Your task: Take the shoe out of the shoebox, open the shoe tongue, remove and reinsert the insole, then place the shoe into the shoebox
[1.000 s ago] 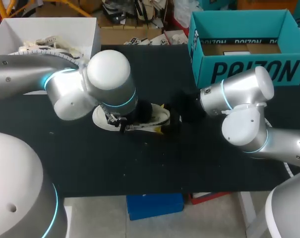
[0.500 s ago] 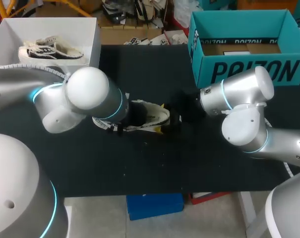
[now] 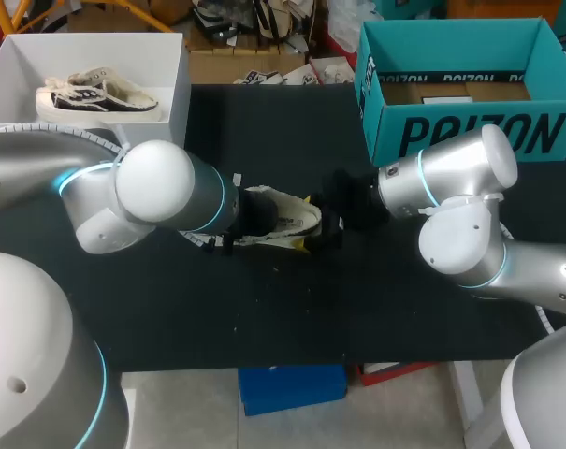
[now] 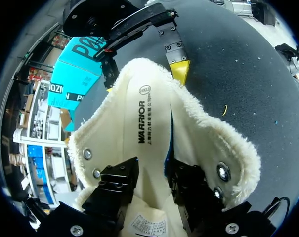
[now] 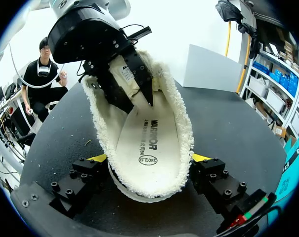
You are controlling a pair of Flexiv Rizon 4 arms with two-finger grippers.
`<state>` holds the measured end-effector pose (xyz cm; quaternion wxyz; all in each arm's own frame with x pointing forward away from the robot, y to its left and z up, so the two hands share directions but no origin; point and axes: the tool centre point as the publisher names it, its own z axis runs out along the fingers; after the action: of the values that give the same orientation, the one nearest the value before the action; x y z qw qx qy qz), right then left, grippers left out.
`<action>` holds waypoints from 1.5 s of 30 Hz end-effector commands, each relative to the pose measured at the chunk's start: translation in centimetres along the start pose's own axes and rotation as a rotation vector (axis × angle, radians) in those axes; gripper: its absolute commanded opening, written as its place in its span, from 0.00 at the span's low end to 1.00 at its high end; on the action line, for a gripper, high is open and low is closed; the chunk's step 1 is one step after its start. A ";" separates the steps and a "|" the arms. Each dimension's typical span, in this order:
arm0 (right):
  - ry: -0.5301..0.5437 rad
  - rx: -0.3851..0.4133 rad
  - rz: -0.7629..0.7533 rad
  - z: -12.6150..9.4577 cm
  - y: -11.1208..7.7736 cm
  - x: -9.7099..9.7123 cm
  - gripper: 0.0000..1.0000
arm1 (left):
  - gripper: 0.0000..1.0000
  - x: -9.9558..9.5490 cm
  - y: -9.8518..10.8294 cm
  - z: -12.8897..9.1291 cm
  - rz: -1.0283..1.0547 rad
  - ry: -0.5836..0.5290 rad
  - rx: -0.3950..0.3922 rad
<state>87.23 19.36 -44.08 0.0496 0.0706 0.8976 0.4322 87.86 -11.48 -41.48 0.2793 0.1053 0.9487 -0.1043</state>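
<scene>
A cream fleece-lined shoe (image 3: 290,215) lies on the black table (image 3: 264,318), a little left of centre. My left gripper (image 3: 236,223) reaches into its opening from the toe side. Its black fingers (image 4: 189,190) stand on either side of the labelled tongue (image 5: 123,73), shut on it. The printed insole (image 5: 147,143) lies flat inside the shoe (image 5: 181,128). At the heel end, my right gripper (image 5: 149,160) has a yellow tip (image 4: 180,70) against each side of the shoe. The teal shoebox (image 3: 470,131) stands at the back right.
An open white box (image 3: 170,70) at the back left holds a second shoe (image 3: 95,94). My left arm's bulky elbow (image 3: 152,182) hangs over the table's left half. The right arm's joints (image 3: 460,187) fill the space just in front of the teal box.
My left arm's elbow has swung left and down, uncovering the second shoe in the white box. The gripped shoe has barely shifted. The right arm has kept still.
</scene>
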 end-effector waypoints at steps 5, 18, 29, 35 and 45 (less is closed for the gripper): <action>0.000 0.004 0.002 0.1 -0.2 0.0 0.00 | 0.16 0.3 -0.2 8.0 -0.013 0.000 -0.001; 0.000 0.004 0.002 0.1 -0.2 0.0 0.00 | 0.00 0.5 -0.8 5.4 -0.043 0.079 0.064; 0.000 0.004 0.002 0.1 -0.2 0.0 0.00 | 0.00 1.5 -0.8 2.9 -0.069 0.252 0.138; 0.000 0.004 0.002 0.1 -0.2 0.0 0.00 | 0.00 1.7 -1.4 1.5 -0.062 0.333 0.199; 0.000 0.004 0.002 0.1 -0.2 0.0 0.00 | 0.00 1.8 -2.2 -0.5 -0.063 0.504 0.242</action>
<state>87.24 19.03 -44.10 0.0492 0.0711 0.8978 0.4319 85.60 -12.69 -42.14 0.0394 0.1243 0.9709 -0.2010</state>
